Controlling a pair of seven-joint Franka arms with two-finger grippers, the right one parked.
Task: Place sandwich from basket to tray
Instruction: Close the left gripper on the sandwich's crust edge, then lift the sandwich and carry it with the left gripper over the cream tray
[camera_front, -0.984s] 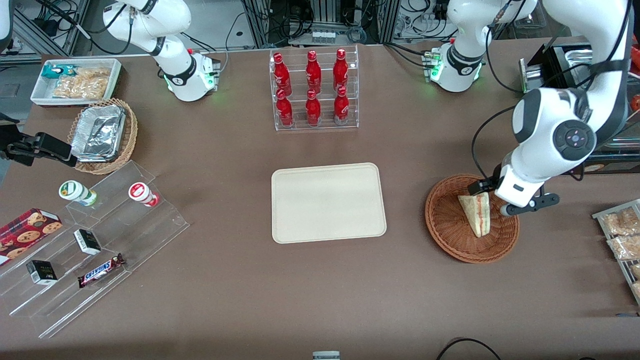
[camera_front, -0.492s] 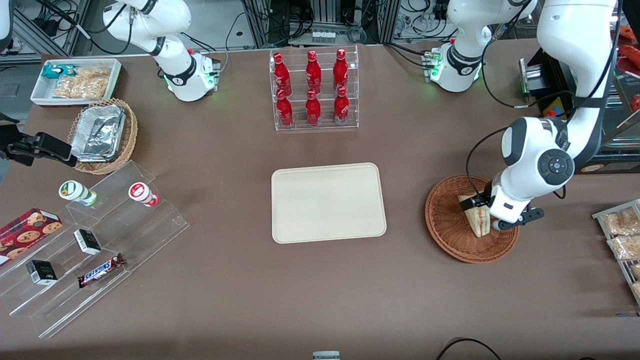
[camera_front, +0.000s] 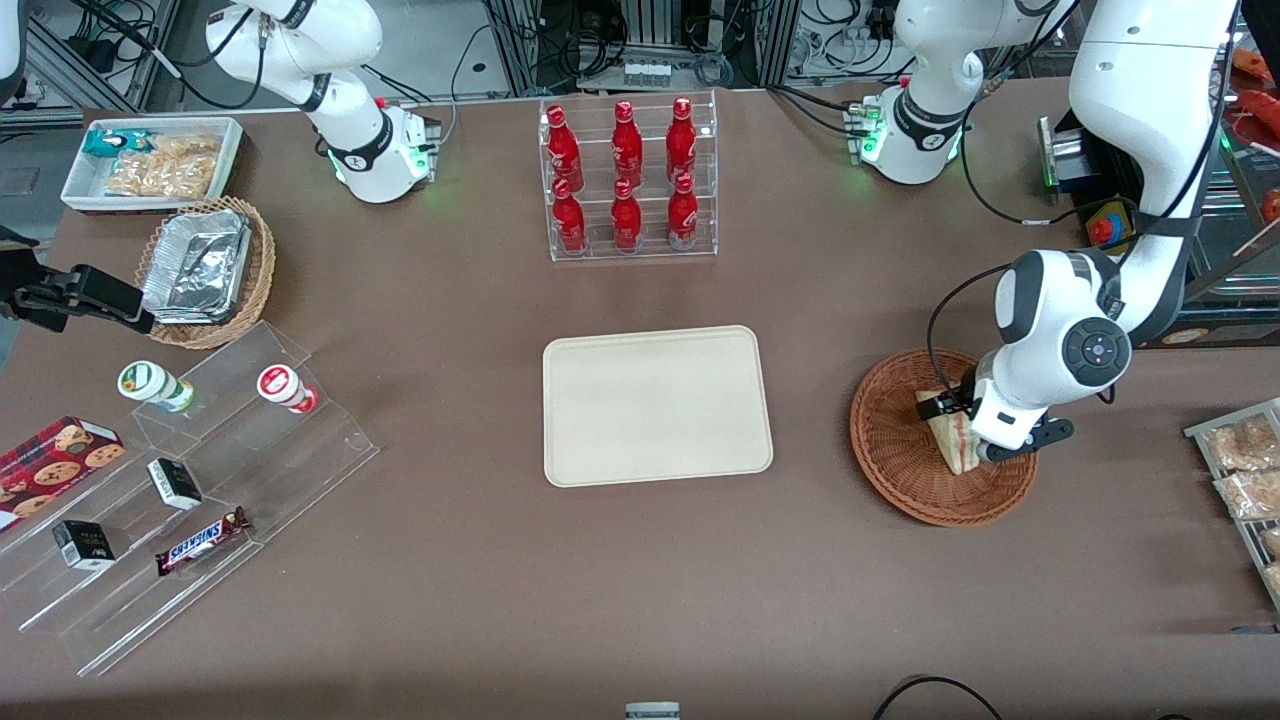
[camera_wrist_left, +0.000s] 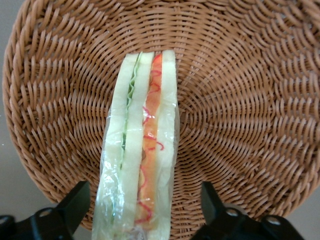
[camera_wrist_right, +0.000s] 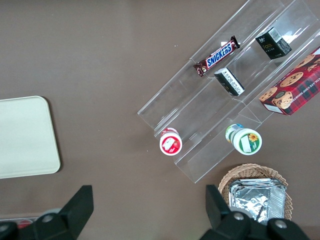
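the gripper straddles the sandwich in the basket, fingers spread wide, gripping nothing. closing on slick wrap could squash or tip the wedge. farther off, the tray waits bare.

Brown tabletop and what stands on it

The cream tray lies in the middle; the red-brown basket lies toward the working arm's end, with the hand low over it. A bottle rack stands farther from the camera than the tray; a clear stepped shelf, a foil-filled basket and a white bin lie toward the parked arm's end.
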